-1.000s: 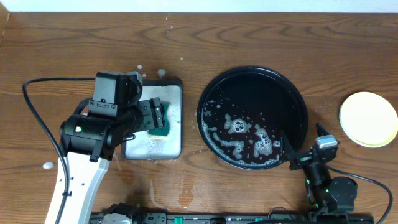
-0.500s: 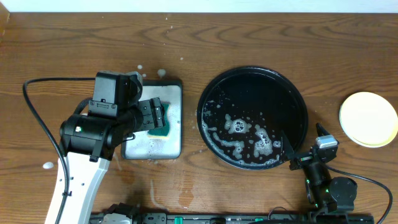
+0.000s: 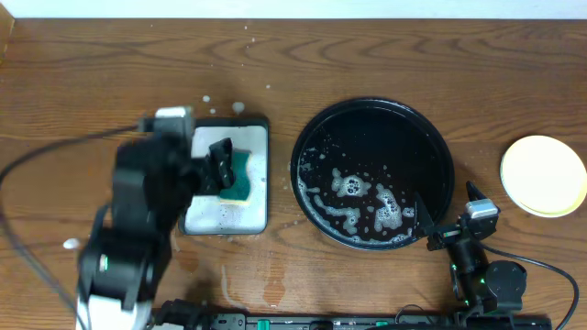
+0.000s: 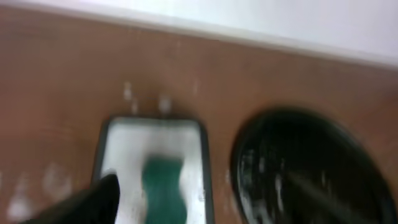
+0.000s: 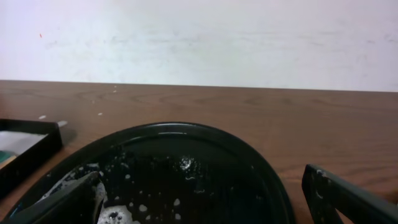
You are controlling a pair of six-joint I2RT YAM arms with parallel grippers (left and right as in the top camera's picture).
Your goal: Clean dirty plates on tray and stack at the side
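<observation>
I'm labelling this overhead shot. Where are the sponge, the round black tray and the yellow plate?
sponge [image 3: 242, 180]: overhead view, middle of its green top.
tray [image 3: 385, 137]: overhead view, bare part of its floor.
plate [image 3: 543, 175]: overhead view, centre of its face.

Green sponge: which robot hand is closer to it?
Left. The left gripper hangs high above the green sponge in the small tray; the right gripper sits far off by the black tray's rim.
</observation>
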